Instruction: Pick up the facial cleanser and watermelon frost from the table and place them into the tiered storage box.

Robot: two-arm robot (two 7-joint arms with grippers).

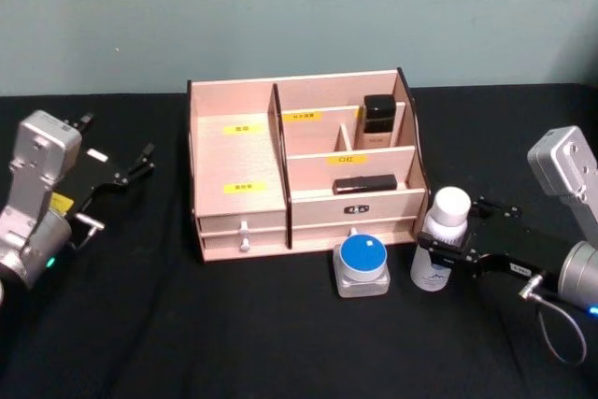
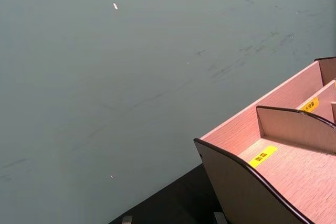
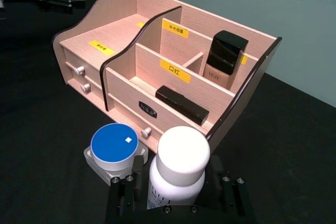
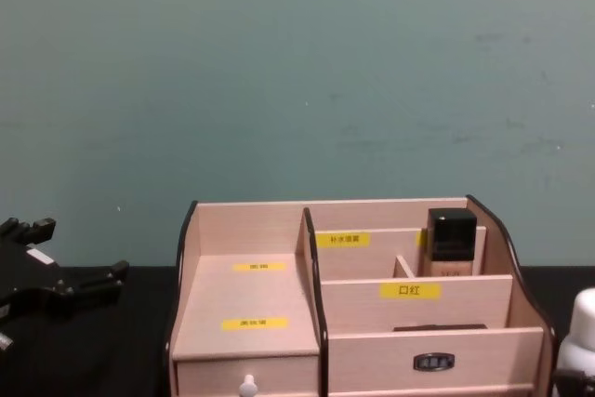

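Right gripper (image 1: 445,240) is closing around the white-capped bottle (image 1: 449,209), which stands on the black table (image 1: 187,334) just beside the box's (image 1: 245,154) front right corner. A blue-lidded jar (image 1: 363,263) sits just before the box's wide drawer, beside the bottle. Left gripper (image 1: 119,165) hangs left of the box, fingers spread wide.

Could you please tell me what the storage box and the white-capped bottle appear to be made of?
The tiered storage box looks like pale wood board, matte, with visible grain and dark cut edges. The white-capped bottle seems plastic: a smooth, opaque white cap over a pale, slightly glossy body, though I cannot be sure.
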